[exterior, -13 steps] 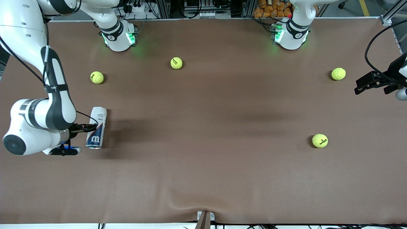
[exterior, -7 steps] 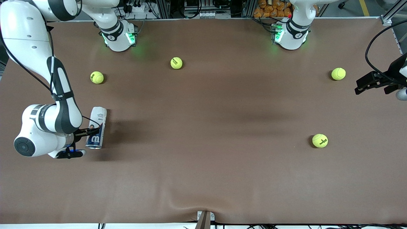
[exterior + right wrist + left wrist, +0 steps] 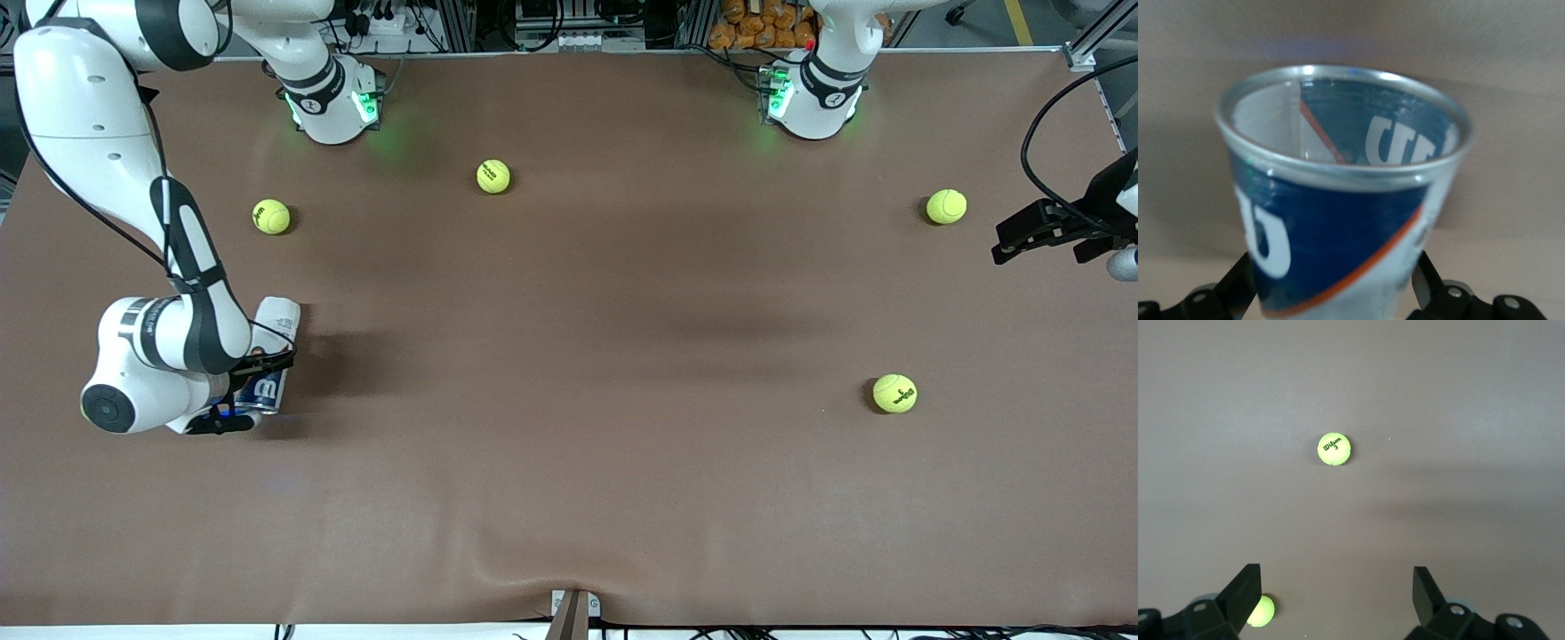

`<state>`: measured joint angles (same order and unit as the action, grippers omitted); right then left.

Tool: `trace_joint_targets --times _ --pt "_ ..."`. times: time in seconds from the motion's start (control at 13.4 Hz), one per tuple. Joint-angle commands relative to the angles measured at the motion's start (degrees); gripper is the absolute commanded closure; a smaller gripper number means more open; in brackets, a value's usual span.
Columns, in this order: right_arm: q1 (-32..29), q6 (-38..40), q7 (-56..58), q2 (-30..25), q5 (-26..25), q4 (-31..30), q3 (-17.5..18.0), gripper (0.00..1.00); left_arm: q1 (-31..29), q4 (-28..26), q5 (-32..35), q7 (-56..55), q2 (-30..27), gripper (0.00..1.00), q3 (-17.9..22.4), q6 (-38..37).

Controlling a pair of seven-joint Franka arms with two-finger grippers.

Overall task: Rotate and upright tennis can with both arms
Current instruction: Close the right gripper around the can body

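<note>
Grasp stage on the can (image 3: 271, 356): lies on its side near the right arm's end of the table, silver open rim toward the front camera. Right gripper (image 3: 258, 369) down at it, fingers (image 3: 1238, 283) spread to either side of the labelled body, touching or nearly so; not yet pinching. Next move, by judgement: close firmly, then swing the can toward the middle, with care for a thin plastic wall that may flex or slip. Open cloth (image 3: 569, 444) there, ample room; nearest ball (image 3: 271, 216) well apart from the can, table edge close by the arm's elbow. Left gripper (image 3: 1040, 233) waits over the left arm's end, fingers (image 3: 1245, 587) spread wide, holding nothing.
</note>
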<state>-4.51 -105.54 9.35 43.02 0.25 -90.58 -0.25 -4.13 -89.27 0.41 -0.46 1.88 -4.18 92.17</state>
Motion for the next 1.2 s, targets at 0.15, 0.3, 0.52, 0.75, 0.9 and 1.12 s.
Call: trace_joint_targets --times 0.15,0.3,0.52,0.75,0.9,1.12 --pt "-0.1 0.3 0.6 1.0 0.5 0.3 0.3 0.01 -0.7 0.1 -0.1 -0.1 -0.2 0.00 -0.6 -0.5" --pt "-0.2 0.2 0.6 1.0 0.5 0.8 0.3 0.32 -0.7 0.1 -0.1 -0.1 -0.2 0.00 -0.5 -0.6" --pt "-0.4 -0.5 0.7 0.9 0.5 1.9 0.3 0.34 -0.8 0.1 -0.1 -0.1 -0.2 0.00 -0.6 -0.5" --pt "-0.2 -0.5 1.8 0.8 0.4 2.2 0.3 0.34 -0.8 0.1 -0.2 -0.1 -0.2 0.00 -0.5 -0.5" --pt "-0.2 -0.5 4.7 0.8 0.4 3.4 0.4 0.32 -0.8 0.1 -0.3 -0.1 -0.1 0.00 -0.5 -0.5" --pt "0.7 -0.5 9.2 0.6 0.3 6.2 1.1 0.32 -0.8 0.1 -0.4 -0.1 -0.1 0.00 -0.5 -0.5"
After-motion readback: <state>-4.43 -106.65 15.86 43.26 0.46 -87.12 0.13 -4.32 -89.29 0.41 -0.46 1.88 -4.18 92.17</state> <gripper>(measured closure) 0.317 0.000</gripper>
